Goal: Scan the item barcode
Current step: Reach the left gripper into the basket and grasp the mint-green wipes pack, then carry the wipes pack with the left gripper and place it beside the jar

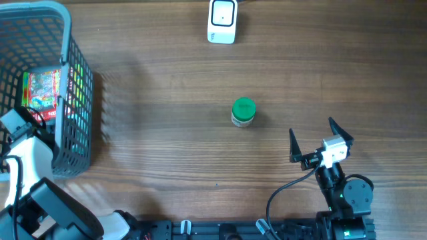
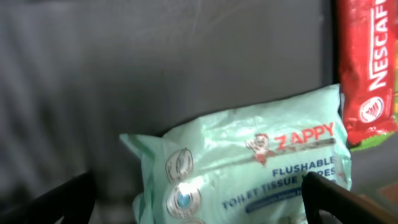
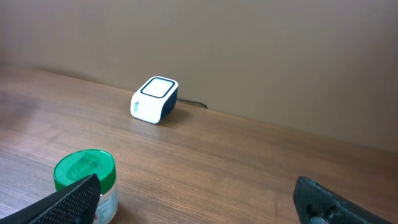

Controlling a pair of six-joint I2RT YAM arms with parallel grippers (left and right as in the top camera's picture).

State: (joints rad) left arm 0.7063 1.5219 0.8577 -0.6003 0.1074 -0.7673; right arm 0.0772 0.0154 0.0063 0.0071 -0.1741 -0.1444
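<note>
Wood-grain tabletop (image 1: 167, 153) from overhead: a green-lidded jar (image 1: 243, 111) stands upright near the middle, with the white scanner (image 1: 222, 21) well apart at the far edge. Right hand (image 1: 311, 130) is near the jar but not touching, spread wide, holding nothing. Grey mesh basket (image 1: 67, 40) at the left edge, coloured packs inside.

Left wrist — left hand (image 2: 199, 199) spread wide over a pale green tissue pack (image 2: 249, 162), gripping nothing. A red Nescafé packet (image 2: 367, 68) lies beside the pack.

Right wrist — the jar sits just beyond one fingertip (image 3: 74, 196), the scanner farther back by the wall.
</note>
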